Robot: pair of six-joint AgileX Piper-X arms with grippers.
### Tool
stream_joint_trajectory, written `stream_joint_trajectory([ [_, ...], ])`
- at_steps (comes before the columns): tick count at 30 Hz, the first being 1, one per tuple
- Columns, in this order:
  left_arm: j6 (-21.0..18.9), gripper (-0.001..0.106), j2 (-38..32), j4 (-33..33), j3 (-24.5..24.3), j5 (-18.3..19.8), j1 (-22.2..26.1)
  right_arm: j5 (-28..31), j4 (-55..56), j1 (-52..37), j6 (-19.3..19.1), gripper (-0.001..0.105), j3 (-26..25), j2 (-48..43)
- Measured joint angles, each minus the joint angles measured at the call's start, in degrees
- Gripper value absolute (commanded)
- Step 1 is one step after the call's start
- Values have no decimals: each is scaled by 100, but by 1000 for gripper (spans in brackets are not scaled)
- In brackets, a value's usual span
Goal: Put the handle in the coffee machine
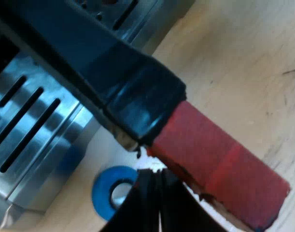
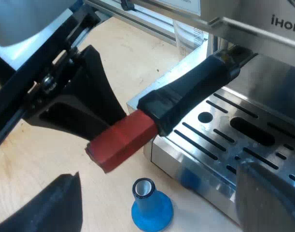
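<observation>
The holder's dark handle (image 2: pixel 190 89) sticks out from under the espresso machine's (image 2: pixel 263 24) front, over the slotted drip tray (image 2: pixel 234 130), and its red end (image 2: pixel 120 140) reaches past the tray's corner. My left gripper (image 2: pixel 119 116) sits against the side of that red end (image 1: pixel 219 164). In its own view, the left gripper (image 1: pixel 157 176) has its fingers together just beneath the handle (image 1: pixel 113 72), gripping nothing. My right gripper (image 2: pixel 159 171) hangs open above the tray's corner, with fingers (image 2: pixel 50 208) spread wide and nothing between them.
A blue tamper (image 2: pixel 149 205) stands on the wooden table (image 2: pixel 36 159) close to the tray's corner, below the red end; the same tamper (image 1: pixel 111 191) sits beside my left fingers. The steel tray (image 1: pixel 31 140) edges the table.
</observation>
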Motion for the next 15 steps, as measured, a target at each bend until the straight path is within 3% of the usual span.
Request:
stream_joint_trajectory([
  [8,-21,0,8,-220,42,323,0,0,0,0,0,67,0,0],
  [15,-519,0,44,-424,78,575,0,0,0,0,0,67,0,0],
])
